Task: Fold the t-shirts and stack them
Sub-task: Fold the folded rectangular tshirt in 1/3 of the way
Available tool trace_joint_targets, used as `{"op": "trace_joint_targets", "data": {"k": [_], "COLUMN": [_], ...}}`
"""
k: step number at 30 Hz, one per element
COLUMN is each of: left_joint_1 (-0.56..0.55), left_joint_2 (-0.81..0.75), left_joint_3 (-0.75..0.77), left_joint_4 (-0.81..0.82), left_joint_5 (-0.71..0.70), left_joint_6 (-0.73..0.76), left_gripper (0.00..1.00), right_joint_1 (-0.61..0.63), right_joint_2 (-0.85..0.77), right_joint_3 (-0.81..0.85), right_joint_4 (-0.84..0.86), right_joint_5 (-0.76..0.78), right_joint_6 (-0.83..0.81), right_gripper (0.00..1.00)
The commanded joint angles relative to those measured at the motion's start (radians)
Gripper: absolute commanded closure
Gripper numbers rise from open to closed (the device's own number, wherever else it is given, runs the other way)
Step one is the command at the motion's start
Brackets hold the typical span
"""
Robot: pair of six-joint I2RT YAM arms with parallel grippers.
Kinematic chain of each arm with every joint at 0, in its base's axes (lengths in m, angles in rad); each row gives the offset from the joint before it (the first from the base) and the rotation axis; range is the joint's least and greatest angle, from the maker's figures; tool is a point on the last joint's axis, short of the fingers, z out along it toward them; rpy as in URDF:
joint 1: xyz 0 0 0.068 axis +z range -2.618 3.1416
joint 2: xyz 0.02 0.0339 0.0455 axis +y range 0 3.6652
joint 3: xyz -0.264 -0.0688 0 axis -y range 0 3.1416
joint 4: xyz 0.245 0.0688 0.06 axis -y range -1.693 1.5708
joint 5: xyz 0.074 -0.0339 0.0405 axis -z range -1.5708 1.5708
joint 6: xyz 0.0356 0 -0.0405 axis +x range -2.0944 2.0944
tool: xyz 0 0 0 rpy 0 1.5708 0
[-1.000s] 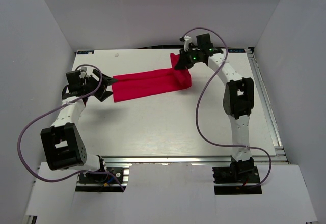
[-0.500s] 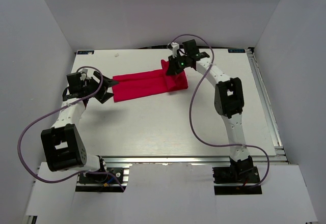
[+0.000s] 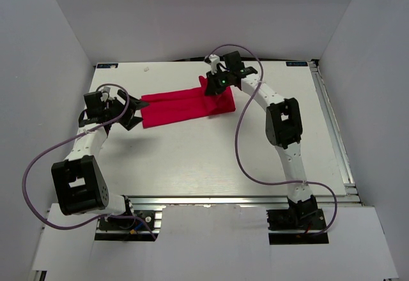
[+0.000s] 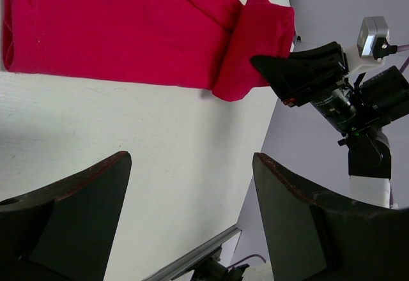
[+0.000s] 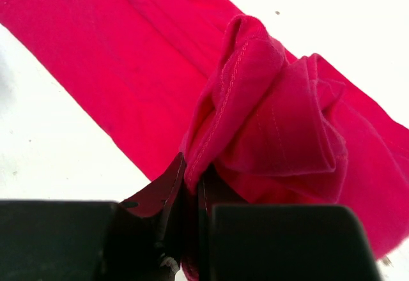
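Moved: your right gripper has carried the shirt's right end leftward over the strip since a second ago; the left gripper and the shirt's left end have not shifted.
Shirt: a long, narrow red strip on the table, running left to right, with its right end lifted and curling back over itself.
Right gripper: jaws nearly closed, pinching a bunched hem of the shirt; the wrist view shows several layers gathered between the fingers.
Left gripper: jaws wide apart and holding nothing, hovering just beside the shirt's left end, with the shirt lying flat ahead of it.
Step in hand: by my reading, you are folding the shirt's right end over toward its left end.
Do it well: keep the pinch firm and carry the hem low and straight along the strip, so the upper layer lays down square on the lower one.
Watch: the bunched cloth may drop as a lump; let it trail out flat before you release.
Left arm: consider pressing the shirt's left end so the strip does not drag.
Edges: line the carried hem up with the shirt's left edge before letting go.
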Motion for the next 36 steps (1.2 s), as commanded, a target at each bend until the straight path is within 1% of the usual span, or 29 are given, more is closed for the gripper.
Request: {"op": "trace_joint_targets", "data": {"k": [1,2,4,5,6,8,9,10,11,13,14,17,20,24,26,28,29,31,32,33,35,36], "left_joint_1": [-0.001,-0.001,-0.001,-0.001,-0.001,-0.001,-0.001,-0.001,-0.001,-0.001,-0.001,-0.002,-0.004,-0.017,-0.03,-0.043,-0.048,-0.066,-0.089,-0.105,-0.168,-0.192], "left_joint_2": [-0.034,-0.034,-0.034,-0.034,-0.034,-0.036,-0.036,-0.036,-0.036,-0.036,-0.036,-0.034,-0.028,-0.011,0.003,0.013,0.016,0.026,0.048,0.067,0.133,0.159], "left_joint_3": [-0.008,-0.008,-0.011,-0.011,-0.011,-0.008,-0.006,-0.006,-0.006,-0.003,-0.003,0.001,0.006,0.026,0.04,0.046,0.054,0.064,0.075,0.107,0.153,0.202], "left_joint_4": [0.008,0.01,0.008,0.01,0.008,0.008,0.01,0.008,0.007,0.01,0.008,0.008,0.011,0.021,0.03,0.051,0.059,0.091,0.103,0.117,0.143,0.158], "left_joint_5": [0.017,0.017,0.017,0.017,0.019,0.019,0.019,0.019,0.019,0.019,0.019,0.019,0.025,0.042,0.048,0.06,0.063,0.076,0.083,0.099,0.102,0.102], "left_joint_6": [0.004,0.004,0.001,0.001,0.001,0.001,0.001,0.001,-0.001,-0.002,-0.002,-0.004,-0.004,-0.001,-0.002,-0.005,-0.011,-0.02,-0.02,-0.025,-0.03,-0.033], "left_gripper": [0.12,0.12,0.12,0.12,0.12,0.12,0.12,0.12,0.12,0.12,0.12,0.12,0.12,0.13,0.15,0.17,0.18,0.19,0.2,0.21,0.23,0.26], "right_joint_1": [0.025,0.027,0.034,0.037,0.039,0.047,0.05,0.056,0.059,0.063,0.065,0.064,0.048,0.007,-0.007,-0.024,-0.028,-0.035,-0.035,-0.035,-0.035,-0.033], "right_joint_2": [0.014,0.016,0.021,0.022,0.025,0.03,0.033,0.033,0.036,0.036,0.031,-0.013,-0.08,-0.169,-0.192,-0.185,-0.168,-0.16,-0.154,-0.147,-0.122,-0.117], "right_joint_3": [0.046,0.046,0.047,0.046,0.044,0.046,0.046,0.046,0.047,0.052,0.049,0.012,-0.026,-0.085,-0.135,-0.144,-0.138,-0.146,-0.151,-0.148,-0.135,-0.137], "right_joint_4": [0.052,0.052,0.055,0.058,0.061,0.069,0.072,0.08,0.081,0.083,0.089,0.13,0.178,0.242,0.275,0.289,0.279,0.266,0.261,0.247,0.223,0.218], "right_joint_5": [-0.001,-0.001,0.004,0.007,0.012,0.015,0.016,0.015,0.01,-0.005,-0.024,-0.045,-0.106,-0.241,-0.286,-0.288,-0.3,-0.297,-0.288,-0.286,-0.274,-0.265], "right_joint_6": [-0.004,-0.002,-0.001,0.002,0.005,0.013,0.018,0.021,0.021,0.022,0.03,0.044,0.093,0.143,0.15,0.139,0.131,0.107,0.072,0.062,0.026,0.019], "right_gripper": [1.0,1.0,0.91,0.8,0.72,0.59,0.43,0.38,0.28,0.14,0.11,0.11,0.11,0.11,0.11,0.11,0.13,0.22,0.4,0.53,0.73,0.77]}}
